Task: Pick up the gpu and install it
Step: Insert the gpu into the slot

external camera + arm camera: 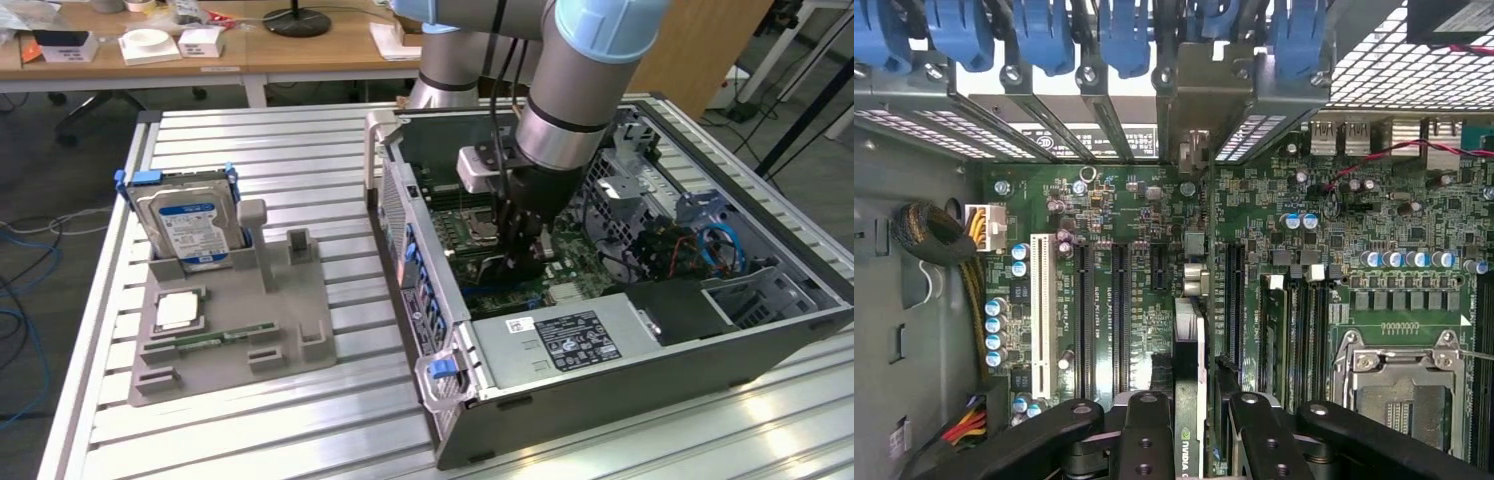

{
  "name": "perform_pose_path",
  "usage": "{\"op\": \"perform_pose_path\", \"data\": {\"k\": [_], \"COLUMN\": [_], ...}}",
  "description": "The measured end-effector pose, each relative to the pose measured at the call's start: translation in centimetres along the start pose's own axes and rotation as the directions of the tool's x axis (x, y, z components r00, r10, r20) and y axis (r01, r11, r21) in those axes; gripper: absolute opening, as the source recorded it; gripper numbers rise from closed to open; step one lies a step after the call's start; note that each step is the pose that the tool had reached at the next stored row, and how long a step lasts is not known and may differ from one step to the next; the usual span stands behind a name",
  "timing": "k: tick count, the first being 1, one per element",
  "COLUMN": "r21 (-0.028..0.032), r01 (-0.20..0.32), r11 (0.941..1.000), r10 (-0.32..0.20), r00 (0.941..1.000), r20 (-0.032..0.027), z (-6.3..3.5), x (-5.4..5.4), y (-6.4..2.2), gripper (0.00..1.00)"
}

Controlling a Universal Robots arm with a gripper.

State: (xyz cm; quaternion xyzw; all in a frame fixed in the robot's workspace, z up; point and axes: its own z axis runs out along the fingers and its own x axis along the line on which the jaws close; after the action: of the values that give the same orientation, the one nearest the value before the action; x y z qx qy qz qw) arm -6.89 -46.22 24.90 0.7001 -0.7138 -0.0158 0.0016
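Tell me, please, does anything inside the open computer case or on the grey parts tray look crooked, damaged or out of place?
Nothing stands out. The gripper holds the gpu edge-down over the motherboard, lined up with the slots rather than skewed. On the grey tray, the hard drive stands upright in its holder and the memory stick lies flat.

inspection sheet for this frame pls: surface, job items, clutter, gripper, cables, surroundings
surface: slatted metal table, grey fixture tray on it.
job's things: gpu held edge-on over the motherboard slots inside the open PC case.
clutter: hard drive upright in the tray; memory stick lying flat.
grippers: gripper shut on gpu, lowered into the case.
cables: blue cables in the case; yellow wire bundle by the board.
surroundings: wooden desks behind.
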Motion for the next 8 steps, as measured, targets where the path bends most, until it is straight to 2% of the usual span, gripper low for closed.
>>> {"op": "perform_pose_path", "data": {"k": [8], "r21": [0.0009], "r01": [0.0], "r11": [1.0], "r10": [0.0], "r00": [1.0], "r20": [-0.0005], "z": [0.6], "x": [0.02], "y": [0.03], "gripper": [0.27]}}
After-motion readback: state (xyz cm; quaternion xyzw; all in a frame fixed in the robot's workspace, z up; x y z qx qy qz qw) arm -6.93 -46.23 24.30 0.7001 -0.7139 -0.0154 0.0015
